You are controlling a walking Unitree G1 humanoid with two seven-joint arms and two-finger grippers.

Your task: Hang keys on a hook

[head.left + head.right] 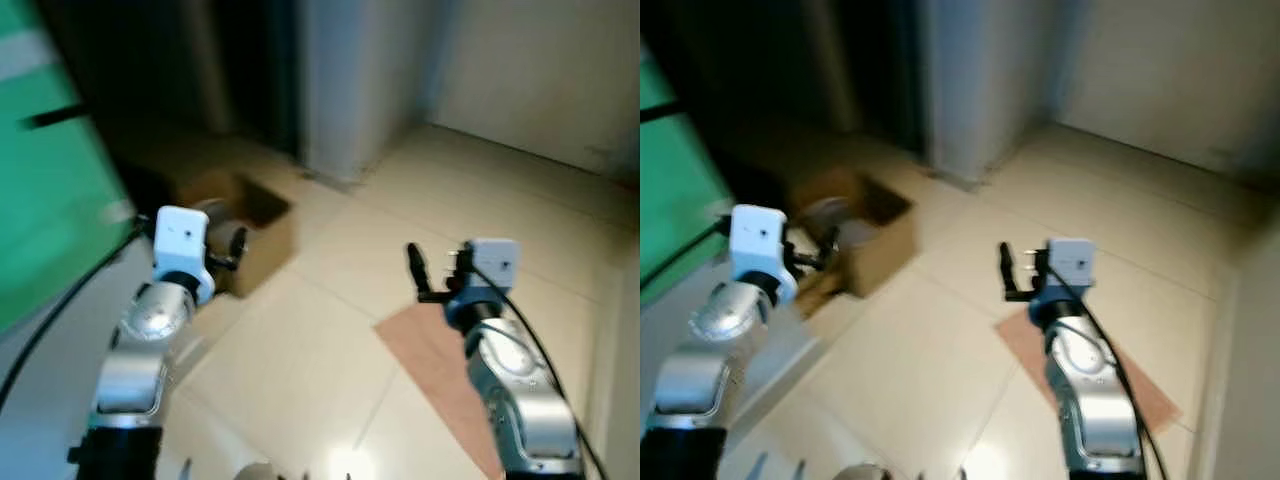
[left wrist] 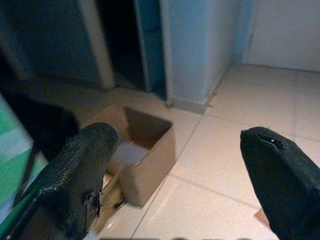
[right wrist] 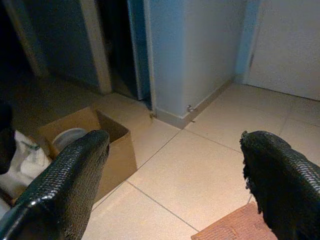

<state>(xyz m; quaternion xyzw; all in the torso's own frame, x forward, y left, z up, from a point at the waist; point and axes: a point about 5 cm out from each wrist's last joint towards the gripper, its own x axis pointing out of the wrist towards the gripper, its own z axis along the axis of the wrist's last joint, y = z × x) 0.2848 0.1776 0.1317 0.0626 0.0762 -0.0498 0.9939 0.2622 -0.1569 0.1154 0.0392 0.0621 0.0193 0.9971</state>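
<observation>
Both arms are raised in front of me over a tiled floor [image 1: 330, 330]. My left gripper [image 2: 175, 185] is open with nothing between its fingers [image 2: 75, 180]; it points toward an open cardboard box [image 2: 145, 155]. In the eye views my left gripper [image 1: 228, 245] sits just in front of that box [image 1: 255, 225]. My right gripper [image 3: 172, 185] is open and holds nothing, hovering above the edge of a brown mat [image 1: 440, 370]. Its fingers [image 1: 1008, 270] point forward toward a wall corner [image 1: 970, 90]. I cannot make out any keys or a hook.
The box [image 3: 85, 145] holds a round grey object and stands by a dark doorway [image 1: 200, 60]. A green surface [image 1: 50, 150] rises at my left, with a black cable [image 1: 60, 300] hanging beside it. White walls [image 1: 540, 70] close the far right.
</observation>
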